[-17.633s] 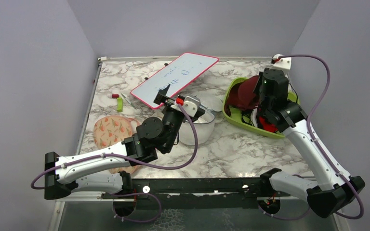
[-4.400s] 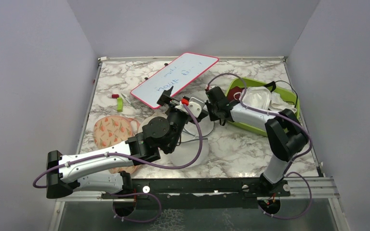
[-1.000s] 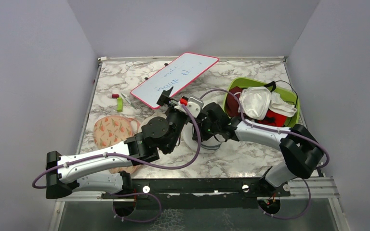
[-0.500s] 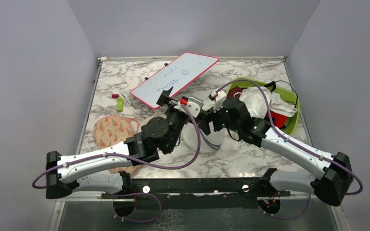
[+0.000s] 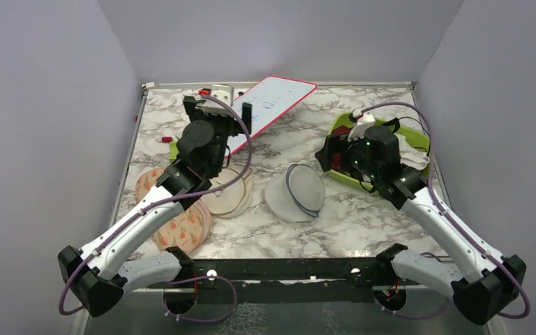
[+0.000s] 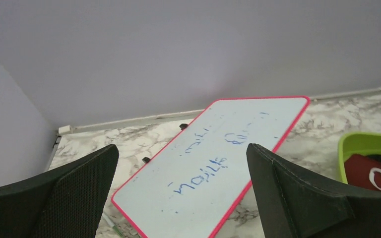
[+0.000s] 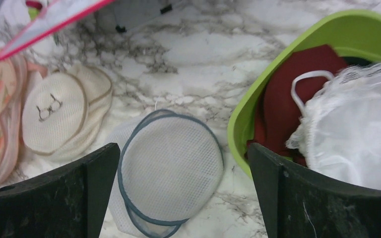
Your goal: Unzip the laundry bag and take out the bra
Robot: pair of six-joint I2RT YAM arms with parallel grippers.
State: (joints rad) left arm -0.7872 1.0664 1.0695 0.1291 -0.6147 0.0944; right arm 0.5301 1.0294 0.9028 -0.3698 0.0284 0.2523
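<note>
The laundry bag (image 5: 296, 192) lies on the marble in the middle, a white mesh drum (image 7: 171, 166) with a blue-grey zip line. Its round face stands slightly apart from a second rim at the near edge. The maroon bra (image 7: 287, 94) lies in the green bin (image 7: 250, 111), partly under a white lace garment (image 7: 352, 129); it also shows in the left wrist view as a maroon bra (image 6: 364, 168). My right gripper (image 5: 331, 155) hangs open above the gap between bag and bin, holding nothing (image 7: 183, 148). My left gripper (image 5: 218, 112) is open over the whiteboard (image 6: 213, 163).
A red-framed whiteboard (image 5: 258, 108) lies at the back. A beige round pouch (image 5: 227, 195) and a peach floral pouch (image 5: 174, 209) lie left of the bag. A small green piece (image 5: 173, 150) and a red one (image 5: 166, 139) sit near the left edge.
My right gripper opened and drew back right toward the bin, leaving the bag on the table. My left arm swung away from the bag to the back left, over the whiteboard.
</note>
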